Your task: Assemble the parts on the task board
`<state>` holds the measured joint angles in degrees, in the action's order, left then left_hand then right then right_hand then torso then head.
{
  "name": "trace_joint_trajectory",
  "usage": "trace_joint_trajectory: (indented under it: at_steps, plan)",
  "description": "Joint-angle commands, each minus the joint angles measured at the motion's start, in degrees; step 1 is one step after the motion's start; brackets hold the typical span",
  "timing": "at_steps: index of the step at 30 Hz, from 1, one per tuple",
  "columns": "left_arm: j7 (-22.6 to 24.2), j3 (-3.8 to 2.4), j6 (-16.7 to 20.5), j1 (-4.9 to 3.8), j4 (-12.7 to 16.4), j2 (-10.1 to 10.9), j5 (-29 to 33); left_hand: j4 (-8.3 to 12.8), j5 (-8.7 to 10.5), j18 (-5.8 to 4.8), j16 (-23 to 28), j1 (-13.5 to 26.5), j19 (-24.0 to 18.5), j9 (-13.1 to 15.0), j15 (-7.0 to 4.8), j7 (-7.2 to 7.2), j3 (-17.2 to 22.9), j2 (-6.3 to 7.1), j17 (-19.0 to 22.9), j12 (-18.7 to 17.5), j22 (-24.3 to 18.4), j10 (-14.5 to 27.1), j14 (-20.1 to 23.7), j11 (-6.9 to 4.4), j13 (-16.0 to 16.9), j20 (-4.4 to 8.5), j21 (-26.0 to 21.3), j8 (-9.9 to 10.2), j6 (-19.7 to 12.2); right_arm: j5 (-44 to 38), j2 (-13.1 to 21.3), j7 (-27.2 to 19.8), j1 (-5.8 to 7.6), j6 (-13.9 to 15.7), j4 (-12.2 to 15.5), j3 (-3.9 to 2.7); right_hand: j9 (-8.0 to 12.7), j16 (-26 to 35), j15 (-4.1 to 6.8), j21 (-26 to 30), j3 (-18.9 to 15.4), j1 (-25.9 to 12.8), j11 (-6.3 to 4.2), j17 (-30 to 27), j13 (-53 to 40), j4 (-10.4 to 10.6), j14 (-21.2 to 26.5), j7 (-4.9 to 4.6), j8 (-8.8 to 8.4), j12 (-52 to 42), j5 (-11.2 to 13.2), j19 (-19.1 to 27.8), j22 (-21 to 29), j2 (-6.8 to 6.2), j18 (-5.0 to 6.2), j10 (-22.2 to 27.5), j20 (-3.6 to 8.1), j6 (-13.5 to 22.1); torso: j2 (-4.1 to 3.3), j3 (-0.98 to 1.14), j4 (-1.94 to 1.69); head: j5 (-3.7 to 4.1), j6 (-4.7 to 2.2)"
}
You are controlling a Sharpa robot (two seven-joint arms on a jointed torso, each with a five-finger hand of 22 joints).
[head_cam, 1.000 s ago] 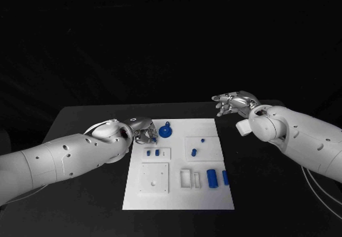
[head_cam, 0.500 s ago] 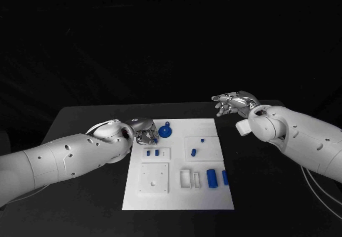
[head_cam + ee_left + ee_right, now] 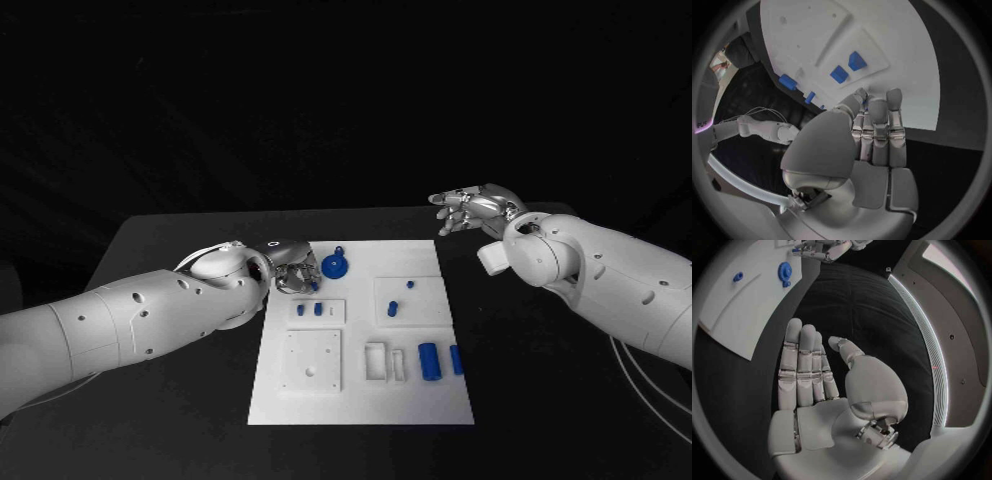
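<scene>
The white task board (image 3: 361, 400) lies in the middle of the black table. My left hand (image 3: 294, 268) hovers at the board's far left edge, next to a round blue part (image 3: 335, 265). It pinches a small blue part (image 3: 795, 249) between thumb and fingertips. Two small blue parts (image 3: 309, 309) stand in a recessed plate just in front of that hand, seen too in the left wrist view (image 3: 847, 67). My right hand (image 3: 469, 210) is raised beyond the board's far right corner, its fingers straight and together and its palm bare (image 3: 811, 390).
Two blue pegs (image 3: 401, 297) sit on the right-hand plate. Two blue cylinders (image 3: 440, 360) lie near the board's right edge beside white blocks (image 3: 384, 361). A white plate with holes (image 3: 313, 360) lies front left. Bare black table surrounds the board.
The left hand has shifted very slightly at the board's far left edge. The right hand has stayed still.
</scene>
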<state>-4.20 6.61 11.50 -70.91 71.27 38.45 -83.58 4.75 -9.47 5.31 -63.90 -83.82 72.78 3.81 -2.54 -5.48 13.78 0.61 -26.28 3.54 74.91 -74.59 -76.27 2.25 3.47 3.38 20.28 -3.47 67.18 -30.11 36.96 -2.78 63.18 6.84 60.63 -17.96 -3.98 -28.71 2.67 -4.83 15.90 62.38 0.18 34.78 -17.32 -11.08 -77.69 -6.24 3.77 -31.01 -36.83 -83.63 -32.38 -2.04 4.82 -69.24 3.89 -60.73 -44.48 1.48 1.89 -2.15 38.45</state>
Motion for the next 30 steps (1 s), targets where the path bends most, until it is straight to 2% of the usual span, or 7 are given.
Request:
trace_joint_trajectory:
  at_steps: [1,19,24,30]
  plan:
    - [-0.4,0.03,-1.5,0.01,-0.1,-0.2,-0.3,0.4,-0.04,0.56,0.4,-0.3,-0.4,0.1,0.12,-0.28,0.0,-0.12,-0.1,-0.1,1.2,0.4,0.2,0.12,0.1,0.15,0.2,-0.2,0.1,-0.2,0.0,-0.5,0.01,-0.3,0.1,-0.04,0.0,0.4,-0.03,0.2,-0.1,0.2,0.14,0.0,0.1,0.0,-0.5,-0.04,-0.17,0.1,-0.3,-0.2,0.1,-0.51,-0.44,-0.5,-0.12,-0.2,-0.01,0.02,0.06,-0.02,0.01]
    - [-0.5,0.03,-1.4,0.04,-0.2,-0.2,-0.4,0.8,-0.11,0.59,0.4,-0.5,-0.6,0.1,0.1,-0.26,0.0,-0.15,-0.1,-0.1,1.2,0.3,0.2,0.09,0.1,0.19,0.5,-0.1,0.2,-0.2,0.0,-0.5,0.0,-0.5,0.1,-0.04,0.0,0.4,-0.03,0.2,-0.1,0.2,0.14,0.0,0.1,0.0,-0.5,-0.04,-0.17,0.1,-0.3,-0.2,0.1,-0.51,-0.44,-0.5,-0.12,-0.2,-0.01,0.03,-0.01,0.04,0.05]
    - [-0.3,0.03,-0.7,0.06,-0.1,-0.2,-0.4,0.8,-0.14,0.62,0.4,-0.5,-0.6,0.1,0.09,-0.27,0.1,-0.2,-0.1,-0.1,1.2,0.3,0.2,0.09,0.1,0.19,0.6,-0.1,0.2,-0.2,-0.1,-0.5,-0.01,-0.5,0.1,-0.04,0.0,0.4,-0.03,0.2,-0.1,0.2,0.14,0.0,0.1,0.0,-0.5,-0.04,-0.17,0.1,-0.3,-0.2,0.1,-0.51,-0.44,-0.5,-0.12,-0.2,-0.01,-0.02,0.01,-0.01,0.06]
    - [0.5,0.03,0.6,0.09,0.1,-0.1,-0.5,1.0,-0.3,0.67,0.3,-0.6,-0.5,0.1,0.04,-0.24,0.1,-0.2,-0.1,-0.1,1.2,0.1,0.0,0.05,0.1,0.24,0.7,-0.2,0.4,-0.2,-0.1,-0.5,-0.02,-0.6,0.1,-0.04,0.0,0.5,-0.03,0.0,-0.1,0.3,0.13,0.0,0.1,-0.1,-0.6,-0.03,-0.16,0.2,-0.4,-0.3,0.9,-0.47,-0.45,-0.5,-0.11,-0.2,-0.01,0.01,0.03,-0.02,-0.03]
